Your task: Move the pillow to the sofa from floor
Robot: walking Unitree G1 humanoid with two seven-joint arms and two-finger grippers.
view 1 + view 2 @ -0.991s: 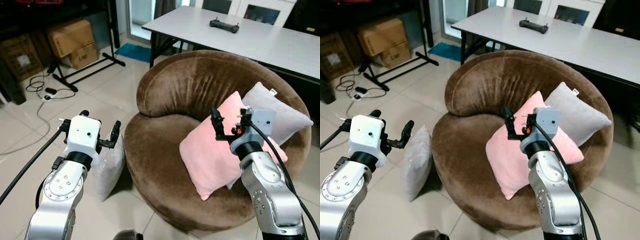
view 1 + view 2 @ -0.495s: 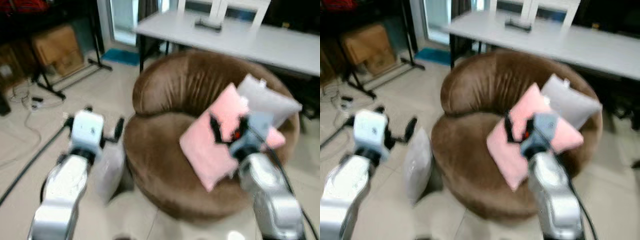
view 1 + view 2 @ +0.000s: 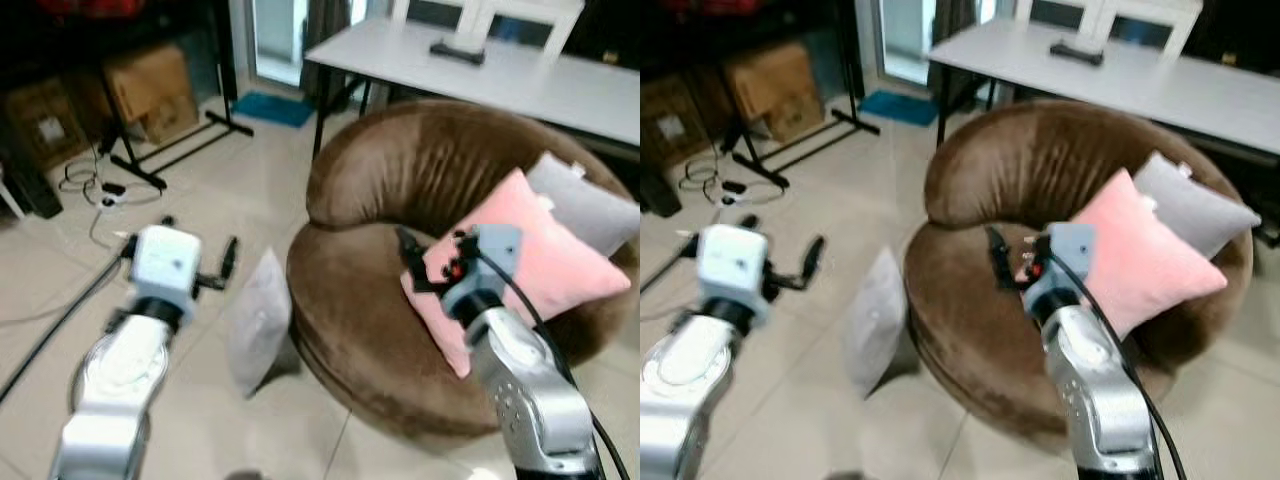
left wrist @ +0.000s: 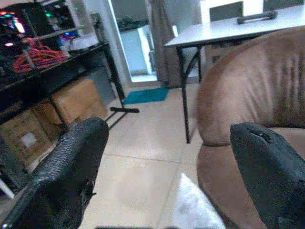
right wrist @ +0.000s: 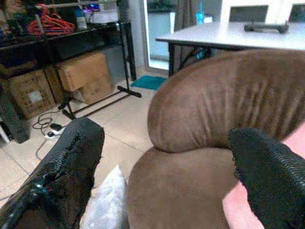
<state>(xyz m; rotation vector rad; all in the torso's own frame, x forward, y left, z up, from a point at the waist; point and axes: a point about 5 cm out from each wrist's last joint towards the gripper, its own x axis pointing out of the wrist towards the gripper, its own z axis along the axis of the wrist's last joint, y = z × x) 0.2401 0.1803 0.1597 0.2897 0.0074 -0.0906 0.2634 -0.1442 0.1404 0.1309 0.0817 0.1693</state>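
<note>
Still on the floor: grey pillow (image 3: 258,318), standing on edge and leaning against the outer front-left side of the round brown sofa (image 3: 370,330), touching it. Not yet grasped, so the task barely begun by the look of things.

Left tool (image 3: 196,268) raised above the floor just beside the pillow, on the side away from the sofa, fingers spread and holding nothing; pillow's top corner visible low between the fingers in the left wrist view. Right tool (image 3: 432,262) also released and empty, hovering over the sofa seat near the pink cushion (image 3: 520,265), which rests against the back with a second grey cushion (image 3: 585,210) behind it. White desk (image 3: 560,80) beyond the sofa, a dark controller (image 3: 456,52) on it. Cables (image 3: 95,195) and a black stand (image 3: 170,150) on the floor well away to the left, cardboard boxes (image 3: 150,85) past them.

Likely troubles from here:
- Soft, upright pillow liable to tip flat or slide along the tiles if nudged by one finger before the pinch closes.
- Thin pinch on a corner apt to slip through fabric, dropping the pillow during the lift.
- Left arm swinging over the sofa rim could drag the pillow against the upholstery.
- Right tool close to the pink cushion; a careless reach could knock it off the seat.
</note>
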